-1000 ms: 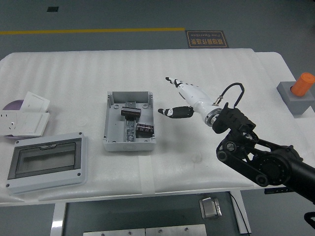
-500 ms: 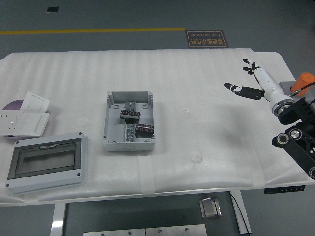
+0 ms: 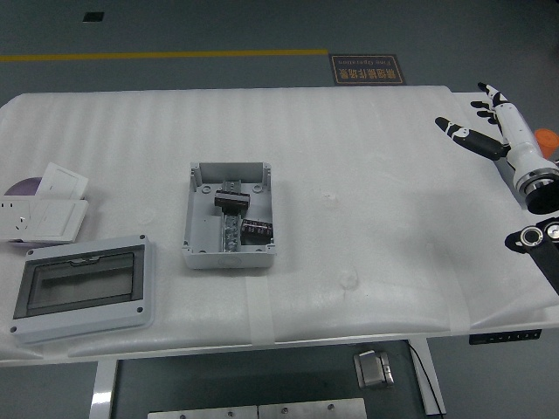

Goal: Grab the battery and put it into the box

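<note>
Batteries, two dark blocks, lie inside the open grey box (image 3: 227,218) at the middle of the white bench (image 3: 367,227), far to the left of the fingers: one battery (image 3: 231,201) sits toward the box's far side, the other battery (image 3: 257,230) toward its near right corner, with a metal rail between them. Farther still from the fingers, at the bench's left edge, a white socket plate (image 3: 39,218) lies over a second white plate (image 3: 57,182), with a purple disc (image 3: 22,186) peeking out beside them. In front of those, at the near left, rests a grey enclosure with a dark clear lid (image 3: 83,288). Between the box and the fingers the bench's foam cover shows a few shallow dents. At the right edge the right hand (image 3: 500,131) hovers over the bench's far right corner, white with black tips, its fingers (image 3: 460,135) released and stretched out, grasping nothing, well apart from the box. Just behind the hand an orange object (image 3: 547,137) shows at the picture's edge, mostly hidden.
</note>
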Available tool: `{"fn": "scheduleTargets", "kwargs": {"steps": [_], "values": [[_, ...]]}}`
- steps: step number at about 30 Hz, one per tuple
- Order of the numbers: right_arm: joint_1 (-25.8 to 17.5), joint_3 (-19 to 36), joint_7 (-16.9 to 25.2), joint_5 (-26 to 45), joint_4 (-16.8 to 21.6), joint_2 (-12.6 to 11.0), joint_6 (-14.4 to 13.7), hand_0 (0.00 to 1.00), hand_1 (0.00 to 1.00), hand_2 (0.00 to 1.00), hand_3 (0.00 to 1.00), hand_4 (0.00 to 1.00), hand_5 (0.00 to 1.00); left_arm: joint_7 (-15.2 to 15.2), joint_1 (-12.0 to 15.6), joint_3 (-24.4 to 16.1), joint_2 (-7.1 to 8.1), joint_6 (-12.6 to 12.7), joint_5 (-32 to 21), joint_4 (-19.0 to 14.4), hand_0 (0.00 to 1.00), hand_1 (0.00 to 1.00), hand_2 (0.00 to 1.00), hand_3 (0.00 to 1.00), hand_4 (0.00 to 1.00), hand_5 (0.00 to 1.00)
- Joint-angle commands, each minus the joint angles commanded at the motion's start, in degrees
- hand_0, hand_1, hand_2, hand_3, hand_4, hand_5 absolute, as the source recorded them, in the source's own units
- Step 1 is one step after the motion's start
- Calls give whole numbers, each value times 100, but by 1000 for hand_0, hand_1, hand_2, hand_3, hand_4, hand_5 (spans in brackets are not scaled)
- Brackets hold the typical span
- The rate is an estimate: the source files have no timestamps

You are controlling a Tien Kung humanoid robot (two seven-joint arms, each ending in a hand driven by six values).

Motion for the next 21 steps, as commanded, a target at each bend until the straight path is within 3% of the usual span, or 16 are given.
{"fn": "scheduleTargets", "kwargs": {"steps": [21], "values": [[-121, 109, 106, 180, -2, 274, -50, 822, 793, 823, 991, 986, 660, 5, -6, 16, -14, -4, -4, 3, 624, 648, 430, 582, 491, 466]]}}
